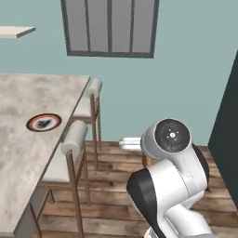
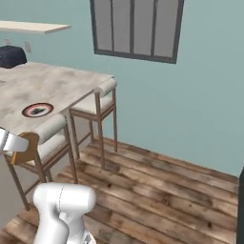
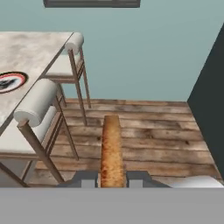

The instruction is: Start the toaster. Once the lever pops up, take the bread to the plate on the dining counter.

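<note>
My gripper (image 3: 111, 178) is shut on the bread (image 3: 112, 151), a golden-brown slice seen edge-on between the two fingers and held above the wooden floor. In the right base view the bread (image 2: 29, 147) hangs at the left edge beside the nearer stool, just off the side of the dining counter (image 2: 57, 86). The plate (image 1: 43, 122), dark with a reddish rim and pale centre, lies on the beige marble counter (image 1: 28, 153), left of the gripper; it also appears as the plate (image 2: 37, 110) and the plate (image 3: 8, 81). The dark toaster (image 2: 12, 56) sits far back left.
Two cushioned wooden stools (image 1: 74, 139) (image 1: 91, 100) stand along the counter's edge between the gripper and the plate. A teal wall with a dark-framed window (image 1: 109, 28) closes the back. A dark cabinet side (image 1: 228, 125) rises on the right. Wooden floor (image 2: 157, 190) lies open to the right.
</note>
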